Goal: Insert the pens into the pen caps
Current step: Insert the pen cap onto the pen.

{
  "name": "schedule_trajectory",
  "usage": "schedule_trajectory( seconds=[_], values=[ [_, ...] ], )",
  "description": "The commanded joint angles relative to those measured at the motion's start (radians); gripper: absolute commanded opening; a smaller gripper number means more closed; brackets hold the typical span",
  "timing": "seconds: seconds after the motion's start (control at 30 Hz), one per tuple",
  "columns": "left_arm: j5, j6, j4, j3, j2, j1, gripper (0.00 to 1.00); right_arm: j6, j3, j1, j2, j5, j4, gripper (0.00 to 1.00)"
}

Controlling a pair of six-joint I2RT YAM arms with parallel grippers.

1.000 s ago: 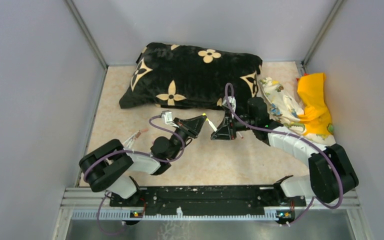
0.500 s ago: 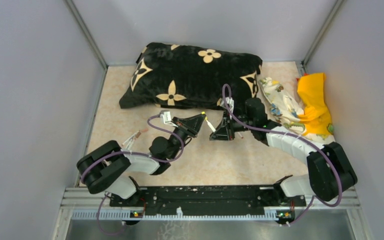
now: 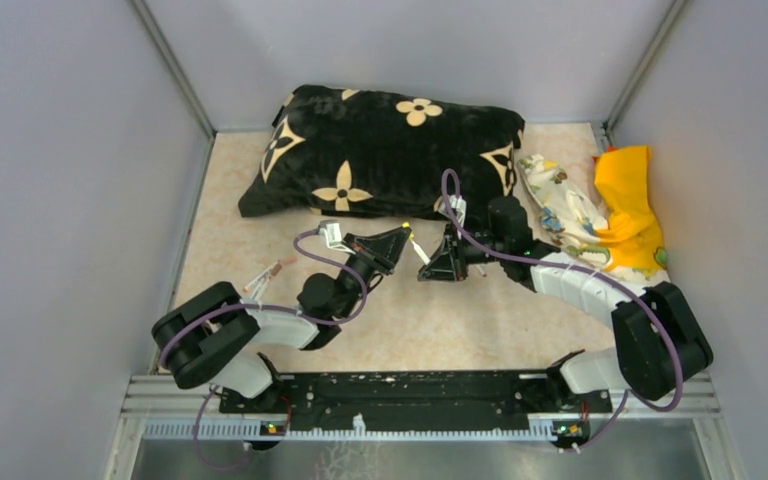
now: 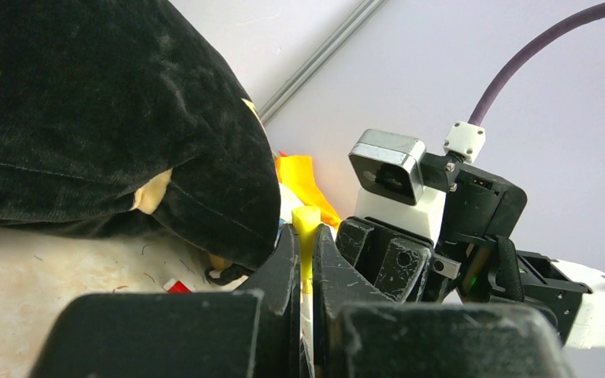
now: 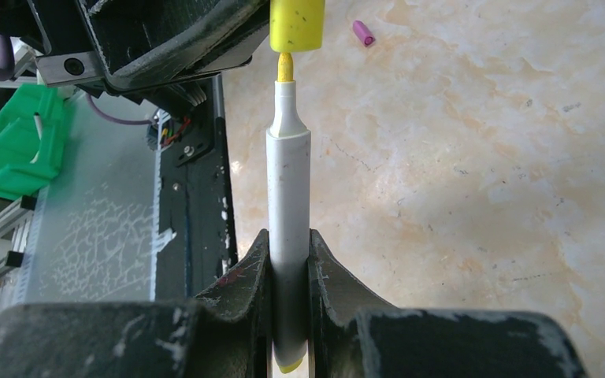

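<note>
Your right gripper (image 5: 290,246) sits a touch further left than a second ago, and the gap is nearly gone. It is clamped on the white pen (image 5: 287,189), whose yellow tip now meets the mouth of the yellow cap (image 5: 296,24), pinched tight in your left gripper (image 4: 306,240) just in front of the cushion (image 3: 380,150). Insertion looks ready to start — push straight.

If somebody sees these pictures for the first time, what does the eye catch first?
Most striking is the big black cushion with cream flowers at the back of the table. In front of it the left gripper holds a yellow cap and the right gripper a white pen, its yellow tip just at the cap's mouth. A yellow cloth lies at the back right.
</note>
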Motion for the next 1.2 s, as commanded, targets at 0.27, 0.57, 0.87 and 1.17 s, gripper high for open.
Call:
schedule_trajectory(
  seconds=[0.27, 0.57, 0.87, 1.17],
  values=[
    [-0.007, -0.019, 0.305, -0.007, 0.005, -0.01, 0.0, -0.008, 0.018, 0.02, -0.002, 0.038, 0.005, 0.0],
    [-0.021, -0.033, 0.305, -0.021, 0.016, -0.014, 0.0, -0.01, 0.023, 0.021, -0.005, 0.041, -0.001, 0.0],
    [-0.032, -0.023, 0.306, -0.025, 0.018, -0.013, 0.0, -0.037, 0.031, 0.02, -0.009, -0.001, -0.02, 0.0],
    [-0.041, -0.002, 0.301, -0.03, -0.003, -0.013, 0.0, -0.079, 0.041, 0.02, -0.01, -0.027, -0.054, 0.0]
  ],
)
